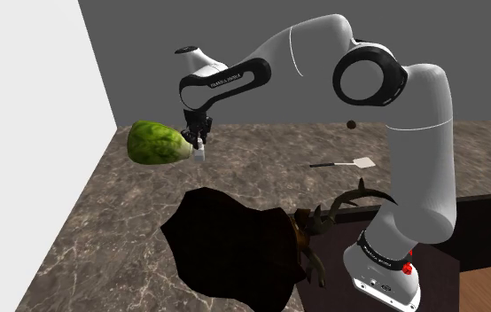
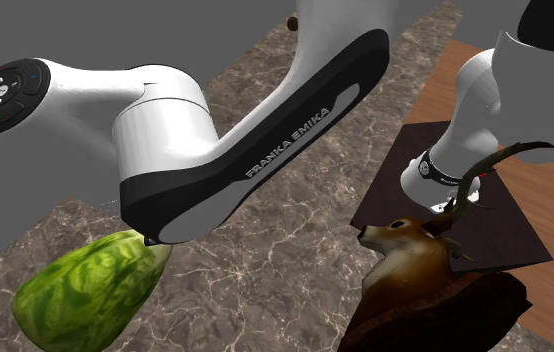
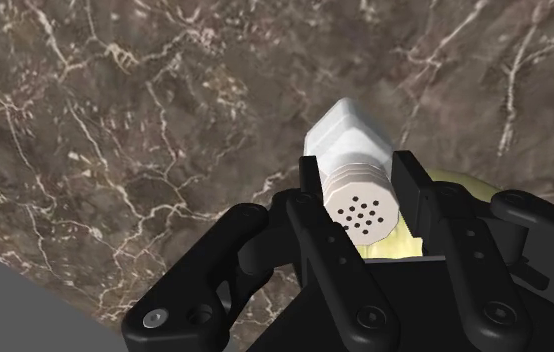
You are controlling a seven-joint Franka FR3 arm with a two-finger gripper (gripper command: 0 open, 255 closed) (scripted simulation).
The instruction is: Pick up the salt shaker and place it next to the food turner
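Note:
A small white salt shaker (image 3: 353, 170) with a perforated cap sits clasped between my black fingers (image 3: 312, 205), held above the brown marble counter. In the shoulder view my gripper (image 1: 198, 147) hangs with the salt shaker (image 1: 198, 155) at its tips, right beside a big green vegetable (image 1: 156, 143). The food turner (image 1: 343, 163), a thin dark handle with a white blade, lies on the counter well toward the shoulder view's right of the gripper.
A mounted deer head on a dark plaque (image 1: 235, 248) lies near the stand; its antlers (image 1: 350, 199) rise beside the arm's base. The green vegetable (image 2: 90, 290) is seen under the forearm in the second exterior view. A small dark object (image 1: 350, 125) rests far back.

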